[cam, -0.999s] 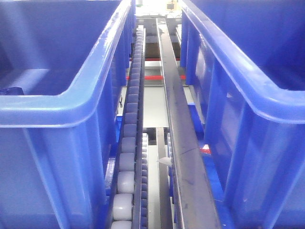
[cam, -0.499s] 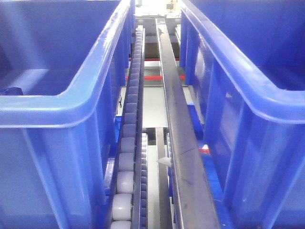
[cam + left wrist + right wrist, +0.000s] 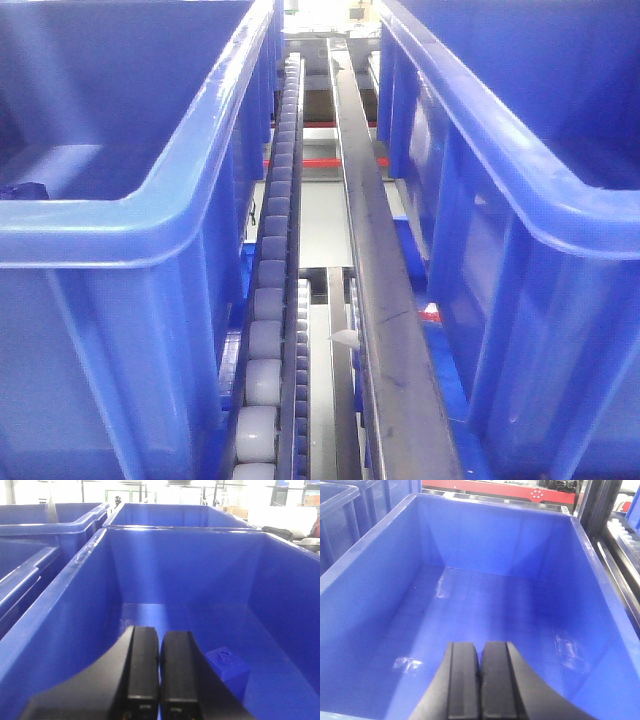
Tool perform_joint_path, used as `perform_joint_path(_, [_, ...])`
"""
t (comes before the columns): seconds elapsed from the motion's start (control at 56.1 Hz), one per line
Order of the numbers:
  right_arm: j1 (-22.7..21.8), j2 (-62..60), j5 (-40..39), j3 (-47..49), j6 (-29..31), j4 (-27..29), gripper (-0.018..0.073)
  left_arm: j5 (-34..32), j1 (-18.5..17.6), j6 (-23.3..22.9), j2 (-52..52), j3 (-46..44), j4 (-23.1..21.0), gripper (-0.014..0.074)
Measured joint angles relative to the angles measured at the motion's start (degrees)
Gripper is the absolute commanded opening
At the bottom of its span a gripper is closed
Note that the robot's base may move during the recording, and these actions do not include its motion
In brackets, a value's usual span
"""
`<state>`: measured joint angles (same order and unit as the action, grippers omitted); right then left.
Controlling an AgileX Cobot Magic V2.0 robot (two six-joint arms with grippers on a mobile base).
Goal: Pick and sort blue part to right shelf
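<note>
Your left claw (image 3: 159, 670) has its two black fingers pressed together with only a thin seam between them, holding nothing, and it hangs inside a large blue plastic tub (image 3: 60, 625). Just to the right of those fingers, on the tub floor, you can see the small solid-blue plastic block with a short round knob on its top face (image 3: 227, 667); it sits apart from the claw, untouched, close to the tub's right wall. Your right claw (image 3: 480, 680) is likewise closed finger against finger and grips nothing, poised over the bare glossy floor of a second large blue tub (image 3: 365, 575). From the front-facing view you look down the gap between two such tubs on the steel-framed shelf (image 3: 385, 330): a line of white plastic rollers (image 3: 265, 330) runs along the left tub's side, and a flat grey metal rail (image 3: 370, 250) runs beside it toward the right tub. At the far left edge of that view a small dark blue shape shows inside the left tub, too cut off for you to tell what it is.
</note>
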<state>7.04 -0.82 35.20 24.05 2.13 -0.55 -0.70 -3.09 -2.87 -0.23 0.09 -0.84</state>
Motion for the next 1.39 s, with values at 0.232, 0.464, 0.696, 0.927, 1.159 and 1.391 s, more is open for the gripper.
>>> perform_joint_path(0.232, [0.00, 0.00, 0.00, 0.00, 0.00, 0.00, 0.0043, 0.00, 0.00, 0.00, 0.00, 0.00, 0.00, 0.0124])
perform_joint_path(0.464, [-3.53, 0.00, -7.10, -4.82, -0.20, 3.18, 0.0043, 0.00, 0.00, 0.00, 0.00, 0.00, 0.00, 0.0124])
perform_joint_path(0.696, [-5.76, 0.00, -20.58, -16.25, -0.75, 6.51, 0.0043, 0.00, 0.00, 0.00, 0.00, 0.09, 0.00, 0.0124])
perform_joint_path(0.927, [-5.76, 0.00, -32.19, -24.28, -2.13, 6.87, 0.0043, 0.00, 0.00, 0.00, 0.00, 0.09, -0.10, 0.0124])
perform_joint_path(1.159, [-5.76, 0.00, -36.29, -25.55, -2.68, 6.87, 0.0043, 0.00, 0.00, 0.00, 0.00, 0.09, -0.10, 0.0124])
perform_joint_path(1.391, [-5.76, 0.00, -36.33, -25.55, -2.68, 6.87, 0.0043, 0.00, 0.00, 0.00, 0.00, 0.09, -0.10, 0.0124])
